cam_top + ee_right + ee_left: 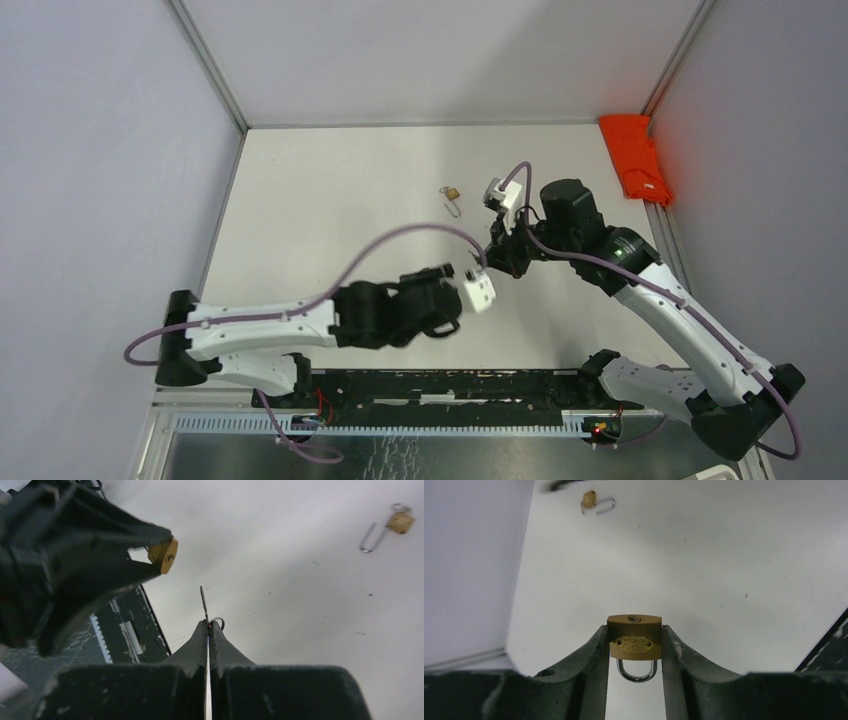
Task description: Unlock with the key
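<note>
A brass padlock [634,640] with a chrome shackle [637,672] sits clamped between the dark fingers of my left gripper [634,630], keyhole end pointing away from the wrist. In the right wrist view the same padlock [164,556] shows at the upper left, its keyhole face turned toward a thin key [203,605]. My right gripper [208,625] is shut on that key, whose blade sticks out past the fingertips with a small ring beside it. The key tip is short of the padlock, a gap between them. From above, both grippers meet near the table's middle [485,265].
A second small brass padlock [452,196] with its shackle swung open lies on the white table farther back, also in the left wrist view [594,502]. A red cloth [635,155] lies at the far right edge. A black rail [440,385] runs along the near edge.
</note>
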Robot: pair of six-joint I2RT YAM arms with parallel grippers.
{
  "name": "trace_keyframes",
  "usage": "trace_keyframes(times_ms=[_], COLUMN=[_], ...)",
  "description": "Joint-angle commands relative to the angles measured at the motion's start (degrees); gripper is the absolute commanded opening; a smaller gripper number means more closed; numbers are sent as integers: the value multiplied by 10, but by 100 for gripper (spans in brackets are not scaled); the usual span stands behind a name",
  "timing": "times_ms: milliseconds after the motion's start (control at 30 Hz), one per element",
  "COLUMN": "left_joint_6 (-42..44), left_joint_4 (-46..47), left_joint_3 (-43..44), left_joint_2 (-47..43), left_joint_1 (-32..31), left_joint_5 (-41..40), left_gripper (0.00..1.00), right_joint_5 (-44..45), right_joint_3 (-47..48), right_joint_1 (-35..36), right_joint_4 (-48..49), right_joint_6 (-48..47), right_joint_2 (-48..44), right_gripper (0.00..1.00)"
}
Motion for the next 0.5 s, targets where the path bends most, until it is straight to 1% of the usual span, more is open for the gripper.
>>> trace_keyframes(times_ms=[0, 67, 167, 267, 300, 400, 467], left_joint_6=[67, 75, 103, 124, 126, 108, 86], left_joint_4=[-51, -33, 11, 10, -6, -51, -62], left_joint_3=[-36, -50, -74, -71, -60, -24, 3], left_joint_2=[24, 2, -59, -107, -118, -152, -172], left_joint_1=[-63, -84, -115, -126, -126, -126, -126], left_joint_5=[-135, -147, -168, -170, -160, -86, -9], left_gripper=[2, 2, 2, 2, 2, 2, 2], right_joint_5=[-67, -98, -161, -194, -196, -209, -224], right_joint_3=[-26, -42, -84, -112, -114, -102, -93], right_joint_1=[-1, -1, -3, -2, -3, -2, -2], right_joint_4=[46, 64, 114, 141, 145, 146, 150], right_joint_6=[20, 21, 59, 69, 69, 58, 54], right_joint_2=[26, 29, 38, 53, 53, 50, 49], right_gripper=[0, 0, 0, 0, 0, 0, 0])
